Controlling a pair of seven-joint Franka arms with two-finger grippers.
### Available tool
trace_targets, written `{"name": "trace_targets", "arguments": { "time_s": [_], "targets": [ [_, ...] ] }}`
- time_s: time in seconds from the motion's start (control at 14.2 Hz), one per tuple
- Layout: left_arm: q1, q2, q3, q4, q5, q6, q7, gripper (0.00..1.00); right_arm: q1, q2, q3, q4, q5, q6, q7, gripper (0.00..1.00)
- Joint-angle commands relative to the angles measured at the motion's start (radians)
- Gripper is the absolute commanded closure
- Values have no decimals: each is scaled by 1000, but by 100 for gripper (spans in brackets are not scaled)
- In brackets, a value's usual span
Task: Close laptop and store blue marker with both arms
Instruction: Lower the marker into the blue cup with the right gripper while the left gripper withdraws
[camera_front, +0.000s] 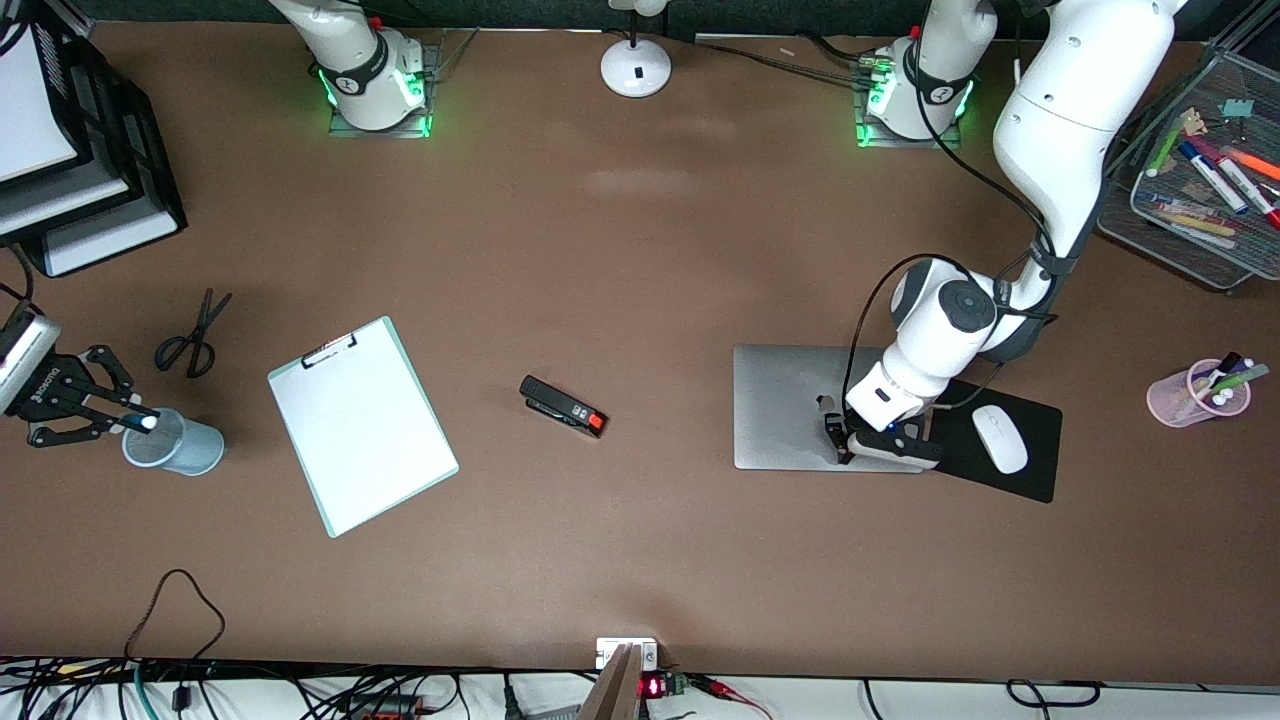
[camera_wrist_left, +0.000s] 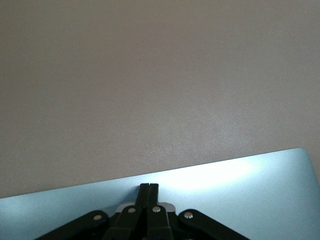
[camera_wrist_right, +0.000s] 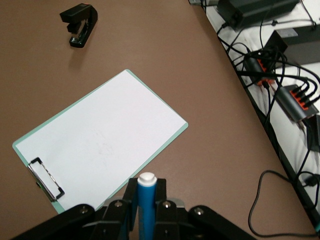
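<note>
The laptop (camera_front: 780, 400) lies closed on the table toward the left arm's end, silver lid up with its dark apple logo showing. My left gripper (camera_front: 838, 445) is shut and empty, its fingertips resting on the lid near the edge closest to the front camera. The left wrist view shows the same gripper (camera_wrist_left: 149, 189) on the lid (camera_wrist_left: 250, 185). My right gripper (camera_front: 135, 418) is shut on the blue marker (camera_front: 142, 422), over the mouth of a light-blue cup (camera_front: 185, 450) at the right arm's end. In the right wrist view the marker (camera_wrist_right: 147, 200) stands between the fingers, white end outward.
A clipboard (camera_front: 360, 425), stapler (camera_front: 563, 407) and scissors (camera_front: 192, 335) lie mid-table. A white mouse (camera_front: 1000, 438) sits on a black mouse pad (camera_front: 1030, 475) beside the laptop. A pink pen cup (camera_front: 1190, 395), mesh marker tray (camera_front: 1130, 215) and paper trays (camera_front: 70, 150) stand at the ends.
</note>
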Motion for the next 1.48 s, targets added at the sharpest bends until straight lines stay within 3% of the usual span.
{"name": "trace_targets", "arguments": {
  "time_s": [0.0,0.42,0.64,0.92,1.13,1.2,1.27,1.41],
  "targets": [
    [5,-28,1,6,23,-10,0,100,-32,35,11,16,91,-25,-146,100],
    [3,-152,-10,11,23,-247,3,100,-80,98,13,16,195,-68,-284,100],
    [2,-229,-15,17,23,-425,6,100,-101,113,14,16,233,-74,-313,100],
    [-7,-339,-18,49,21,-711,7,91,-123,144,16,18,241,-75,-322,100],
    [-6,-353,-57,174,17,-974,6,55,-155,179,17,25,336,-89,-402,100],
    [-9,-353,-59,204,10,-1029,-2,25,-167,188,17,28,354,-98,-408,100],
    [-6,-355,-64,212,7,-1056,-2,9,-170,193,19,31,355,-112,-408,100],
    [2,-384,-67,212,6,-1073,7,0,-183,194,19,33,362,-114,-410,100]
  ]
}}
